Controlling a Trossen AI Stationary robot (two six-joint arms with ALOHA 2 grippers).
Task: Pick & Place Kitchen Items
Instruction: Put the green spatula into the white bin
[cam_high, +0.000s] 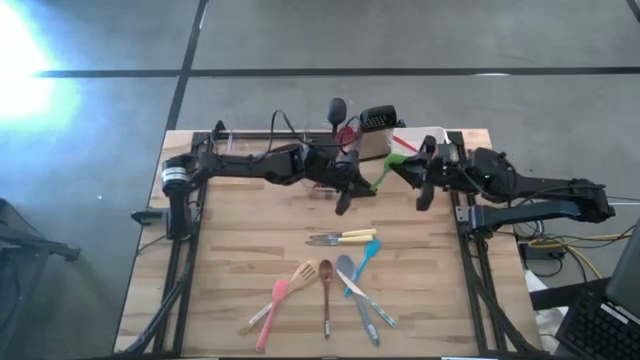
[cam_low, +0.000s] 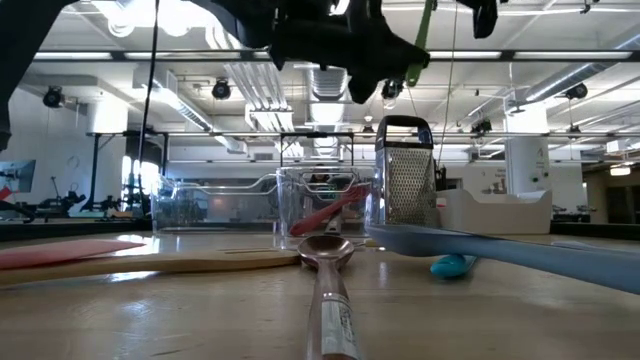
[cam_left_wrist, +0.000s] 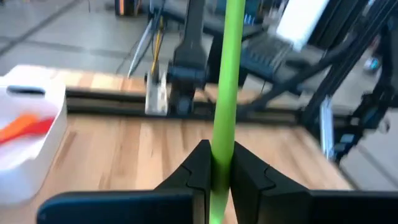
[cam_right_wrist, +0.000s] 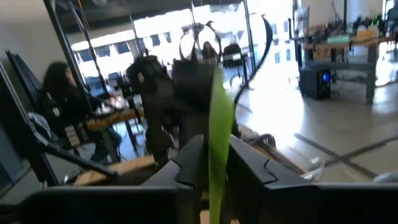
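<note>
Both the left gripper (cam_left_wrist: 217, 177) and right gripper (cam_right_wrist: 214, 165) were clamped on the green tool (cam_high: 385, 172), seemingly handing it between arms above the table (cam_high: 240, 250).

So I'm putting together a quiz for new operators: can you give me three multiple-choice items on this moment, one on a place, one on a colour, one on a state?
1. Where is the green tool?
A. Flat among the spoons
B. In a tub
C. Held above the table between both hands

2. What colour is the spoon beside the yellow-handled knives?
A. Blue
B. Black
C. Red

3. The left hand is:
A. Open, empty
B. Shut on the green tool
C. Shut on the grater

Key: 1 C, the green tool spans from the left hand to the right hand. 2 A, the spoon is blue. 3 B, the left wrist view shows its fingers clamped on the green shaft.
</note>
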